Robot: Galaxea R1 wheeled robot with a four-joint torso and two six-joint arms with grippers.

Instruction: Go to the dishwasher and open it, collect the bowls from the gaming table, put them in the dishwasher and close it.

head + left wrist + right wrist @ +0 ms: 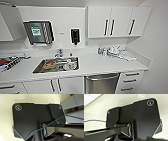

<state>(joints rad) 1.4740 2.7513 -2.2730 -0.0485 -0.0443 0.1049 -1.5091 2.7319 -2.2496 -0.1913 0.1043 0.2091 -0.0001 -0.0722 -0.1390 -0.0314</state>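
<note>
Brushed stainless-steel dishwasher (101, 83) stands shut at the near edge, under the long white counter (105, 63), just right of the white cabinet doors (53, 86). Set into the counter, a steel sink (57, 65) holds dishes. Whether either arm's fingers are parted cannot be told.

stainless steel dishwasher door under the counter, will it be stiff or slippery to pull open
The brushed stainless-steel dishwasher front looks flat and smooth, so probably slippery to push on. Its horizontal bar handle near the top likely gives a firmer hold. The panel is counter-height, so it is probably fairly heavy, swinging rather than flexing.
</note>
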